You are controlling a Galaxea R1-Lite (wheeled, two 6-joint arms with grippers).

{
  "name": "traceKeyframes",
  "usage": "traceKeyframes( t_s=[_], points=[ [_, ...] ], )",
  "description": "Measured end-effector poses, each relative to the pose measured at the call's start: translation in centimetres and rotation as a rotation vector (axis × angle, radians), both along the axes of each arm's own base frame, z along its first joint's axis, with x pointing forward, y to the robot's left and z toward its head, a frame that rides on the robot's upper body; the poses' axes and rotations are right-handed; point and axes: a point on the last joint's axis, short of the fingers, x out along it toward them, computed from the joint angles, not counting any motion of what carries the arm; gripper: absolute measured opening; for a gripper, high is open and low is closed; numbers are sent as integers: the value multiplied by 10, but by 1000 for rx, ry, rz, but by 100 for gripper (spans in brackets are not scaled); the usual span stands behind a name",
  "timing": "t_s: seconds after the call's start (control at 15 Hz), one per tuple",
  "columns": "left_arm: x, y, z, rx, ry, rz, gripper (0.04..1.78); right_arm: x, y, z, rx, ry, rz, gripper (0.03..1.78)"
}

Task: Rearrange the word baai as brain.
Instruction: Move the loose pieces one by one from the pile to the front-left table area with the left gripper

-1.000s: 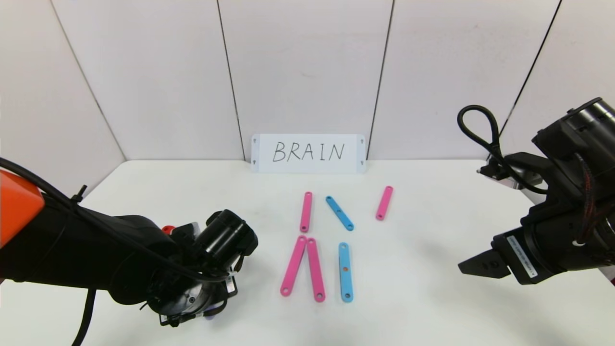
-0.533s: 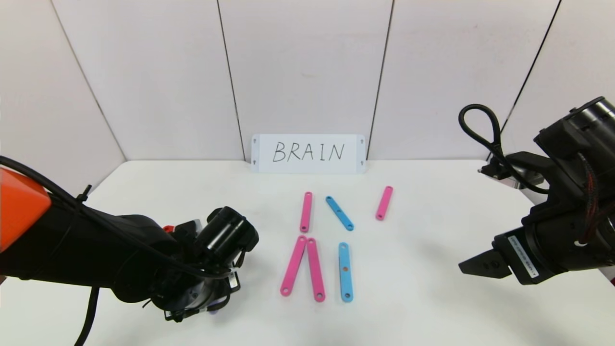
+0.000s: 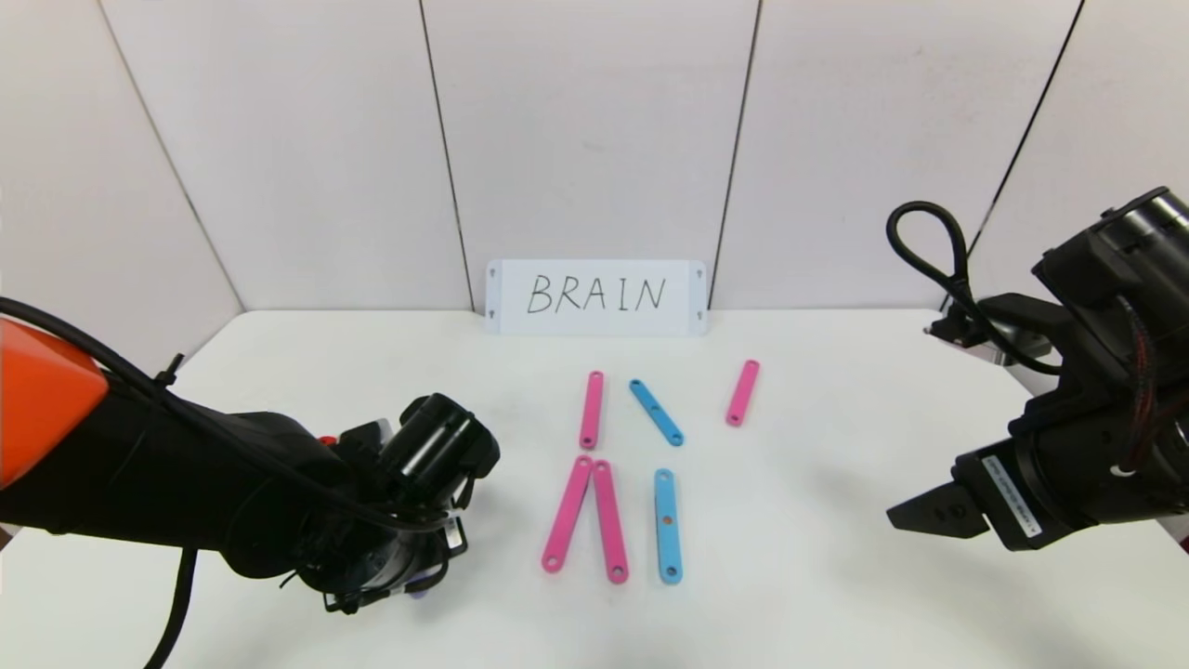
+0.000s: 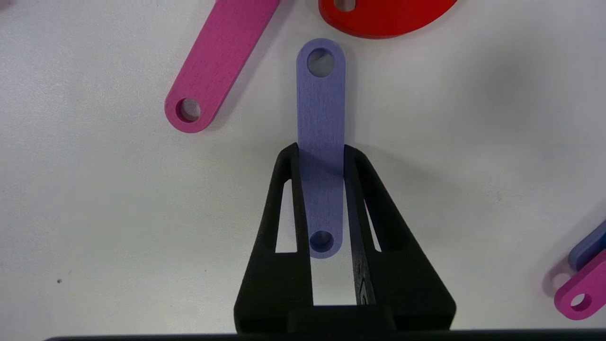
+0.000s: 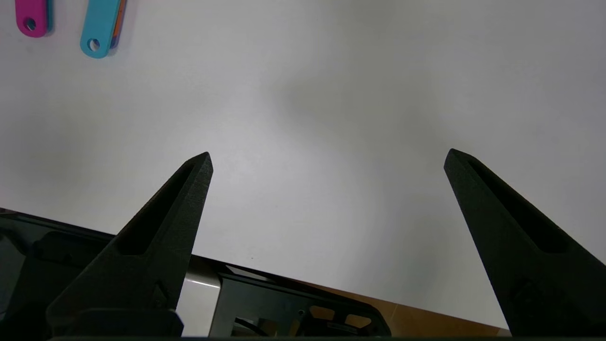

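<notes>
My left gripper is shut on a purple holed strip, one finger on each long edge, low over the white table. In the head view the left wrist hides the gripper, and only a sliver of purple shows. A pink strip and a red curve lie just beyond the purple strip. Farther right on the table lie several pink strips and two light-blue strips. My right gripper hangs open and empty at the table's right side.
A white card reading BRAIN leans on the back wall. White wall panels close the table behind and at both sides. Ends of a pink strip and a light-blue strip show far off in the right wrist view.
The left wrist has shifted and turned slightly over the table, hiding more of the red curve. The right arm and the loose strips have not moved.
</notes>
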Motion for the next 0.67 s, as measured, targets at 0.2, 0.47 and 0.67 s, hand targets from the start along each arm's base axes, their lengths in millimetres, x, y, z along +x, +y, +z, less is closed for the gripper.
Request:
traceKeyframes(
  t_s=[0.2, 0.47, 0.67],
  points=[
    [1, 1, -2, 5, 7, 5, 27, 0, 0, 0, 0, 1, 0, 171],
    [0, 2, -3, 11, 14, 7, 27, 0, 0, 0, -1, 2, 0, 171],
    [-1, 3, -5, 21, 15, 14, 27, 1, 0, -1, -1, 3, 0, 171]
  ],
)
